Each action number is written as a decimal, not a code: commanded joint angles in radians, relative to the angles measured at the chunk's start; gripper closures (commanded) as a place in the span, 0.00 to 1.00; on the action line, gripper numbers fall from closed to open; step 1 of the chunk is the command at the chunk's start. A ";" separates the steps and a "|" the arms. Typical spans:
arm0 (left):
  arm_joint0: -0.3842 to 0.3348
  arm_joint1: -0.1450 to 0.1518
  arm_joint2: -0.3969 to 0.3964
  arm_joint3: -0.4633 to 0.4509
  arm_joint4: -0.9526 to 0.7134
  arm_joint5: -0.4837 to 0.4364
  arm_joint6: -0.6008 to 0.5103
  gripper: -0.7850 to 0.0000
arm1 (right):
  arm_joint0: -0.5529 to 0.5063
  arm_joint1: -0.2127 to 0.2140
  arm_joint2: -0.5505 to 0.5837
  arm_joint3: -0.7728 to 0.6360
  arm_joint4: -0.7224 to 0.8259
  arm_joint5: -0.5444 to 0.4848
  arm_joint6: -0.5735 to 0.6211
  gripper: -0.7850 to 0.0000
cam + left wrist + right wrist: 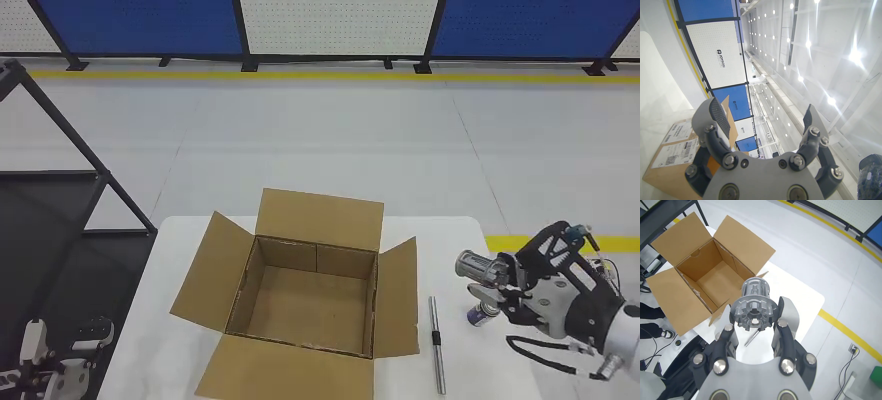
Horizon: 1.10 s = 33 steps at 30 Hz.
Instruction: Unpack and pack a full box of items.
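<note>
An open cardboard box point(310, 300) stands in the middle of the white table point(440, 240), all flaps spread out and its bare floor point(715, 285) showing. My right gripper point(755, 313) hovers above the table to the right of the box, shut on a grey cast metal part point(753, 306) with a flange and a round barrel point(475, 267). A thin metal rod point(437, 345) lies on the table between the box and that gripper. Beneath the gripper sits a small blue and silver object point(482, 316). My left gripper point(762, 106) is open, holds nothing and points up at the ceiling beside the box's labelled side point(674, 147).
A black metal rack point(60, 200) stands left of the table. The table's right edge point(490, 250) is close to the right arm. Blue and white partition panels point(340, 25) line the back of the room. A green object point(876, 376) sits on the floor.
</note>
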 commanded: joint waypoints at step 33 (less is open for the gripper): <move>0.000 0.000 0.000 0.000 0.000 0.000 0.000 0.00 | -0.380 0.124 0.101 0.052 -0.074 0.020 0.000 1.00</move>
